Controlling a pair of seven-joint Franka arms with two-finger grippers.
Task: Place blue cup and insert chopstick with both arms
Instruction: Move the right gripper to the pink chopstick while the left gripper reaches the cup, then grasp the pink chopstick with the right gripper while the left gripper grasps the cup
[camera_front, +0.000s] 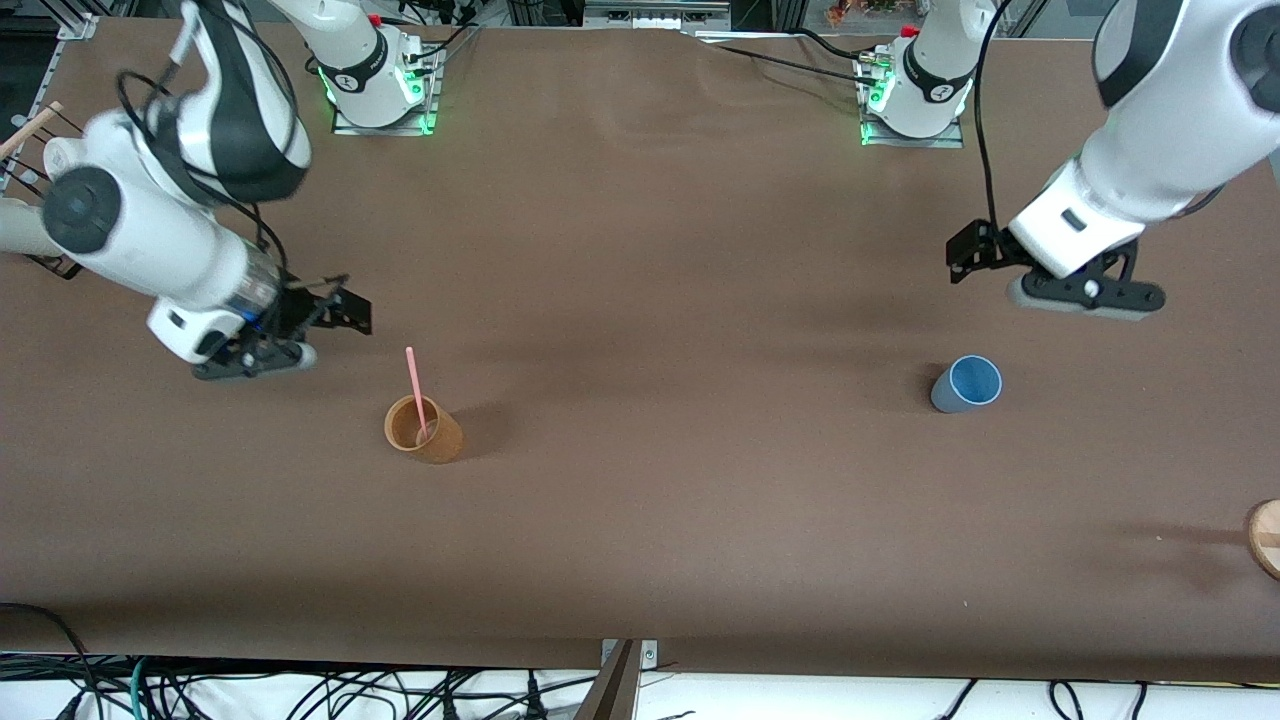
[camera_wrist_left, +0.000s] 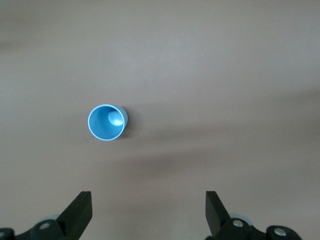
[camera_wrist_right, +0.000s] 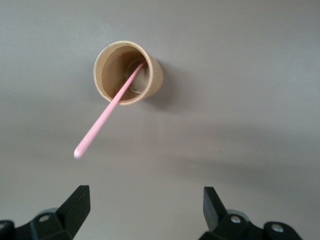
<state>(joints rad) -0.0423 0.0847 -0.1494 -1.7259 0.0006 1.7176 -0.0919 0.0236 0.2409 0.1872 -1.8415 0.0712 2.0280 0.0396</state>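
Upright, chopstick (camera_front: 415, 391) in orange-brown cup (camera_front: 424, 430)

Left arm comes in from its base at one o'clock on the table and hangs high at three o'clock, wrist bent down. The left gripper (camera_front: 1085, 290) points at the tabletop, jaws spread wide with nothing between its fingers (camera_wrist_left: 80, 212). Over at nine o'clock, the right arm folds down from its base at eleven o'clock. The right gripper (camera_front: 255, 358) hovers high above the table, fingers (camera_wrist_right: 75, 207) parted wide and empty too.
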